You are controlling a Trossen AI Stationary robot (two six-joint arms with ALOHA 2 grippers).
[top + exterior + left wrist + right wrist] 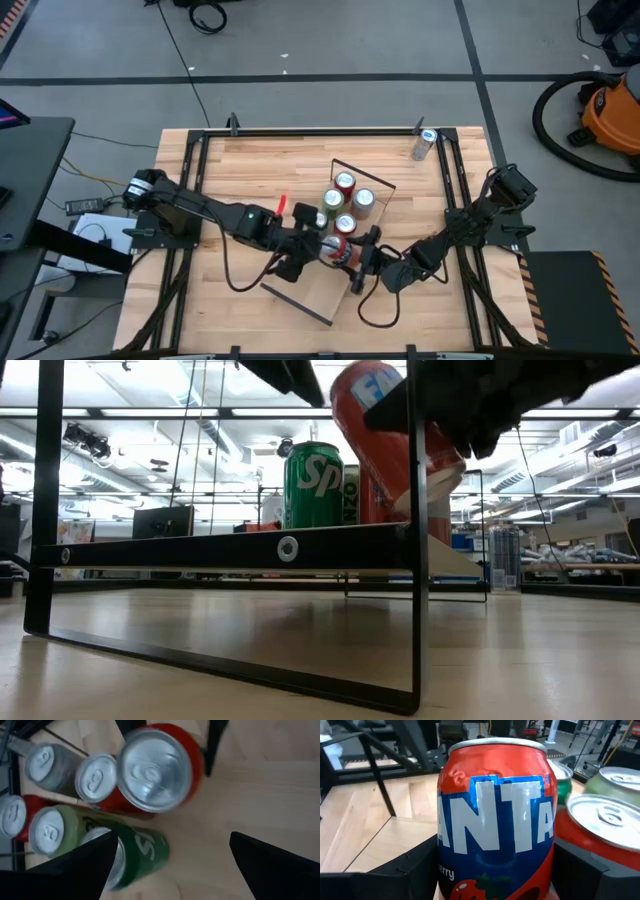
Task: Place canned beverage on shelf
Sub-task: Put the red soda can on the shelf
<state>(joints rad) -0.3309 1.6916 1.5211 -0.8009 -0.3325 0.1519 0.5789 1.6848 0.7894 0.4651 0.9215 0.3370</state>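
The shelf (310, 285), a light-wood board with black wire ends, lies slanted on the table's middle. Several cans (345, 200) stand upright on it, among them a green Sprite can (313, 485). My right gripper (358, 258) is shut on a red Fanta can (495, 820) at the near side of that group, over the board. My left gripper (170, 870) is open just to the left of the red can (157, 770), above the cans, one finger (90, 865) close beside the green can (140, 850). My right gripper pinches the red can's side wall (445, 870) between its two fingers, on the lower half of the can. The fingers come roughly level from the table's right side. The can is tilted (395, 440). The shelf's black post hides only a strip of it; its lower end shows, raised above the board.
A silver can (424, 143) stands alone at the table's far right corner. Black rails (200, 200) run along the table's left and right sides. The shelf's near half is bare board. The shelf's upright wire frame (415, 560) stands close to the held can.
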